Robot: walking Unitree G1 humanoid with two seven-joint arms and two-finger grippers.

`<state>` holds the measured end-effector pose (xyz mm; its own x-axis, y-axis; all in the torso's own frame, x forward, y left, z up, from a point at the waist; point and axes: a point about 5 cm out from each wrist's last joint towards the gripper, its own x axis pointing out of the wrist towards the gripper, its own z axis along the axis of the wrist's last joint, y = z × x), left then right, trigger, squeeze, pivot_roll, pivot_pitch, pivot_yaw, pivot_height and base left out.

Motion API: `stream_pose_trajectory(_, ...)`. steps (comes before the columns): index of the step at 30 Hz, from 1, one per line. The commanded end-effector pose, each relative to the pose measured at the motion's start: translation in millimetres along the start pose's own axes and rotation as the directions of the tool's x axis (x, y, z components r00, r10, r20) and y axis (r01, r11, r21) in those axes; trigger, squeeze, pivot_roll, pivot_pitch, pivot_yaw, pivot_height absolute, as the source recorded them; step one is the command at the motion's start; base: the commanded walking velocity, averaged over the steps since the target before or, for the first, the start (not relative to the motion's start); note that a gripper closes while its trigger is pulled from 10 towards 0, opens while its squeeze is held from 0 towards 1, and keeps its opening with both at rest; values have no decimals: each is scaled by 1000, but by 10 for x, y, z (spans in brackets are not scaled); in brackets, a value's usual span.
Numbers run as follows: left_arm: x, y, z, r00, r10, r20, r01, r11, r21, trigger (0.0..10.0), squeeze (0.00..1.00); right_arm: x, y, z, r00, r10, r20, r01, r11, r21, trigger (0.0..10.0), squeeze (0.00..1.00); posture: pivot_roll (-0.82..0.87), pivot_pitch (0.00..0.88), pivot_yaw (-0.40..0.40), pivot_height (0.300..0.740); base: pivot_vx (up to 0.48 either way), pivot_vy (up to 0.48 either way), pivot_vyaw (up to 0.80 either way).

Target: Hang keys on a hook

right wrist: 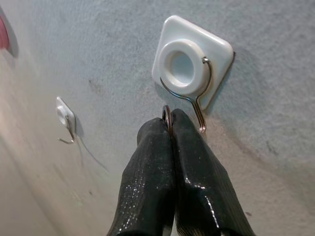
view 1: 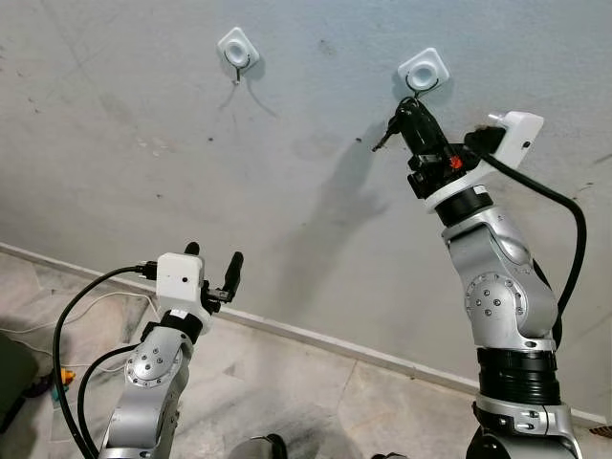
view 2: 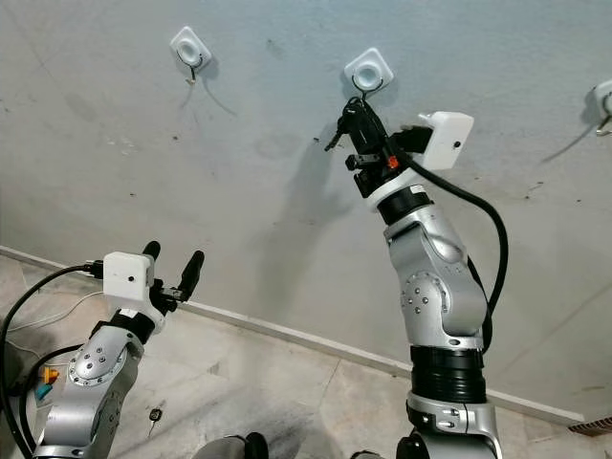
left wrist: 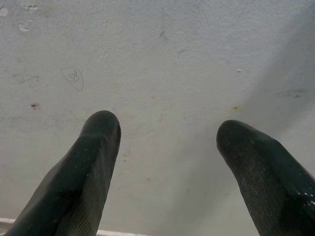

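My right gripper [view 1: 409, 103] is raised against the grey wall, just under a white square hook [view 1: 423, 70]. Its fingers are shut on a key ring [right wrist: 167, 116], whose metal loop pokes out between the fingertips right beside the wire hook [right wrist: 199, 118]. A dark key [view 1: 383, 139] dangles to the left below the fingers. Whether the ring touches the wire I cannot tell. My left gripper [view 1: 213, 258] is held low in front of the wall, open and holding nothing.
A second white hook [view 1: 237, 48] is on the wall to the left, and a third [view 2: 602, 100] at the far right. The skirting [view 1: 316, 335] runs along the tiled floor, with cables [view 1: 38, 325] at the lower left.
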<state>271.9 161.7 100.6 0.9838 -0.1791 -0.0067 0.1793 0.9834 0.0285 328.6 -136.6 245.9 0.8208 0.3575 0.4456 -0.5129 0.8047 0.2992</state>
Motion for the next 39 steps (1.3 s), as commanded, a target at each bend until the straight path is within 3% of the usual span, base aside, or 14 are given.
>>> stream_pose_trajectory(1, -8, 15, -35, 1000, -2, -18, 2, 1000, 4, 10000, 0, -64, -89, -26, 998, -65, -11, 65, 997, 44, 10000, 0, 39, 142, 109, 740, 0, 0, 0)
stream_pose_trajectory(27, -14, -14, -54, 1000, -10, -27, 10, 1000, 1, 10000, 0, -206, -155, -265, 985, -148, -84, 165, 951, 263, 10000, 0, 33, 149, 111, 740, 0, 0, 0)
stream_pose_trajectory(34, -17, -23, -54, 1000, -11, -27, 11, 1000, 1, 10000, 0, -224, -133, -287, 986, -139, -98, 160, 952, 262, 10000, 0, 33, 150, 110, 740, 0, 0, 0)
stream_pose_trajectory(39, -12, -21, -51, 1000, -10, -26, 10, 1000, 1, 10000, 0, -207, -44, -220, 994, -64, -90, 83, 968, 236, 10000, 0, 34, 149, 110, 740, 0, 0, 0)
